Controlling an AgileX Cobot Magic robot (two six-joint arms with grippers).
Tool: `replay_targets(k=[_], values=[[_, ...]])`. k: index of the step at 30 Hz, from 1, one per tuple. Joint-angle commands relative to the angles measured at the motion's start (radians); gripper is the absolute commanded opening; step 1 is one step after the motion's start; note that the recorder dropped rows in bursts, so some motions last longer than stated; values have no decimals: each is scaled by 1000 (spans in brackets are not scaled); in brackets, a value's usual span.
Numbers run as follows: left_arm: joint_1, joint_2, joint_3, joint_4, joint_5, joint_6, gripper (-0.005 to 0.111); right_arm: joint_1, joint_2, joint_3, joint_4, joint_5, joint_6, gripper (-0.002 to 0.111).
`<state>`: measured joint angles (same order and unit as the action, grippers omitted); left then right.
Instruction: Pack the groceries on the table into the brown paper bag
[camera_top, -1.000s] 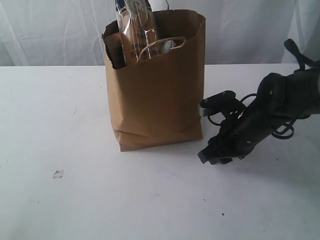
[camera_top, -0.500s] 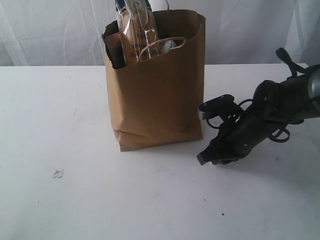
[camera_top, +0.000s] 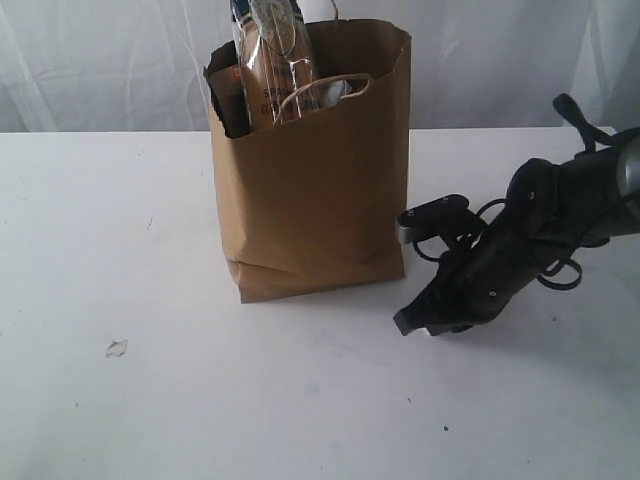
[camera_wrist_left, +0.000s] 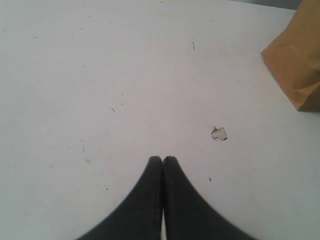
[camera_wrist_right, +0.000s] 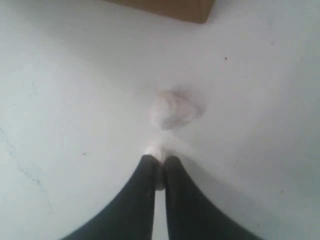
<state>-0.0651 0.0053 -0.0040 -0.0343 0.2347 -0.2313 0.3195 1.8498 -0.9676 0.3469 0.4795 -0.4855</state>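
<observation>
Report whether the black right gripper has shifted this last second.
Yes. The black right gripper has sunk slightly toward the white tabletop, judged against the tall brown paper bag.

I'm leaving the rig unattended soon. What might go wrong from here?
The right gripper seems to pinch only an edge of the white scrap, so it may slip free on lifting. It also sits low beside the brown paper bag; a careless swing might knock it. The tall clear packet pokes above the rim and might topple out.
</observation>
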Motion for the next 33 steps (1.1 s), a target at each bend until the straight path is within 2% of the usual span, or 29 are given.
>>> replay_targets(k=[1, 7, 10, 12, 14, 19, 22, 28, 30, 33], values=[[-6, -5, 4, -3, 0, 0, 0, 3, -42, 2, 0, 115, 23, 3], [-6, -5, 4, -3, 0, 0, 0, 3, -227, 2, 128, 511, 7, 3], [-6, -5, 4, -3, 0, 0, 0, 3, -326, 0, 292, 721, -84, 3], [-6, -5, 4, -3, 0, 0, 0, 13, -383, -15, 499, 742, -154, 3], [-6, -5, 4, -3, 0, 0, 0, 66, -435, -63, 609, 742, -160, 0], [-6, -5, 4, -3, 0, 0, 0, 195, -449, -282, 642, 740, -167, 0], [-6, -5, 4, -3, 0, 0, 0, 221, -445, -386, 642, 480, -207, 0], [-6, -5, 4, -3, -2, 0, 0, 221, -413, -426, 642, -252, -232, 0], [-6, -5, 4, -3, -2, 0, 0, 221, -390, -426, 642, -367, -234, 0], [-6, -5, 4, -3, -2, 0, 0, 219, -341, -426, 637, -372, -295, 0]])
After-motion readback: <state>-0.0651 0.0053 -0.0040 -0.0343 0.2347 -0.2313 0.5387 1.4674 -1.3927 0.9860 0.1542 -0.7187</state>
